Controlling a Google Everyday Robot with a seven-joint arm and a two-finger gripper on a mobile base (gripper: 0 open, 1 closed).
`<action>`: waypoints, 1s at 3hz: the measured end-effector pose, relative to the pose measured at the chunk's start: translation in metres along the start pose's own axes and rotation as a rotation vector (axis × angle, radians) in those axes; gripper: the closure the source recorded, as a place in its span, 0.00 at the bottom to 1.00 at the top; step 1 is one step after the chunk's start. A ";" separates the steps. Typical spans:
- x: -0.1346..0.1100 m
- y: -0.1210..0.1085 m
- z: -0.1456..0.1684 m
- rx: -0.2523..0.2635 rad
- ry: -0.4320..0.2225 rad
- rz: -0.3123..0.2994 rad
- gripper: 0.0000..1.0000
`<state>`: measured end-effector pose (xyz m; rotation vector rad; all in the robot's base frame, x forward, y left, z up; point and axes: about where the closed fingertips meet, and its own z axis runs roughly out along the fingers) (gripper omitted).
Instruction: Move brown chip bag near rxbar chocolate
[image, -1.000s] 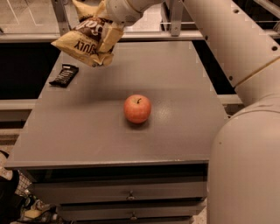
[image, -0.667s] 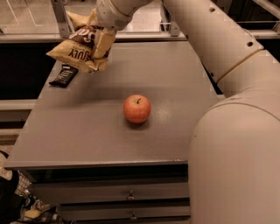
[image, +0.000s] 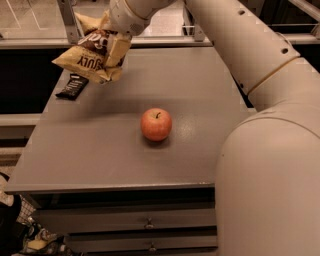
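While the gripper (image: 111, 39) at upper left releases the brown chip bag (image: 85, 61) aloft, we risk dropping it onto the rxbar chocolate (image: 72, 86).

My jaws, up over the far-left corner of the bench (image: 210, 100), release the brown chip bag (image: 92, 57), which hangs crumpled and tilted. The rxbar chocolate (image: 72, 86), black, lies flat just below-left of my jaws.

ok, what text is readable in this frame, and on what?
"ULY": dark letters on the tan band of the brown chip bag, being released by the gripper above the table's far-left corner.
White lettering on its brown part: cut off, unreadable.
Print on the rxbar chocolate: too small to read.
No text on the apple.
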<state>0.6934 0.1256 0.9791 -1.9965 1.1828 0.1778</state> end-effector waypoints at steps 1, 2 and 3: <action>-0.001 0.001 0.003 -0.005 -0.002 0.000 0.22; -0.001 0.002 0.007 -0.011 -0.005 -0.001 0.00; -0.001 0.002 0.007 -0.011 -0.005 -0.001 0.00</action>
